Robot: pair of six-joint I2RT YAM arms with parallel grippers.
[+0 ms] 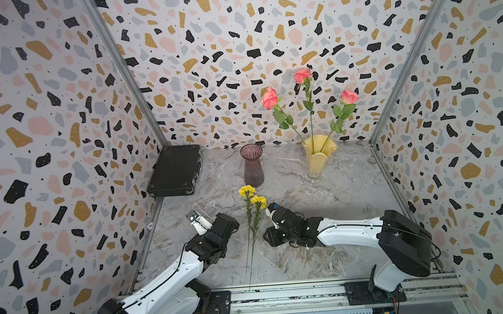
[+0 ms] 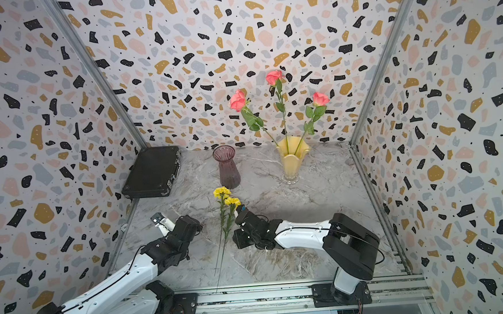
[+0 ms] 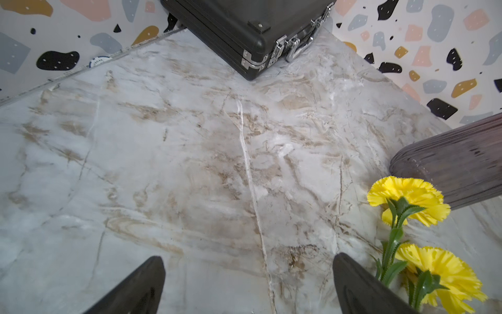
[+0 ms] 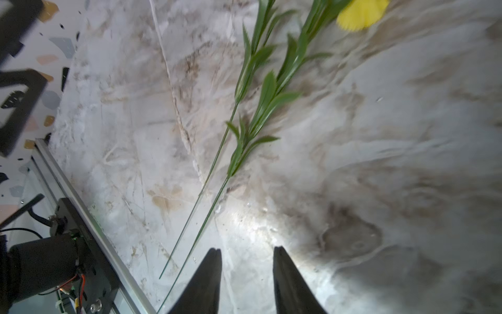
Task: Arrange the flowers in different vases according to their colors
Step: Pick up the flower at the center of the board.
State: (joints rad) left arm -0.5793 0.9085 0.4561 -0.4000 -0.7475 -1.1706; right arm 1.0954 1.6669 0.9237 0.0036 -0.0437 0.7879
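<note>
Three pink roses stand in the pale yellow vase at the back right. The purple ribbed vase holds nothing. Two yellow flowers lie side by side on the marble just in front of it, stems running toward the front rail. My right gripper is open and empty, just right of the stems near the blooms. Left of the flowers, my left gripper is open over bare marble.
A flat black hard case lies in the back left corner. Patterned walls close in three sides. A metal rail with both arm bases runs along the front edge.
</note>
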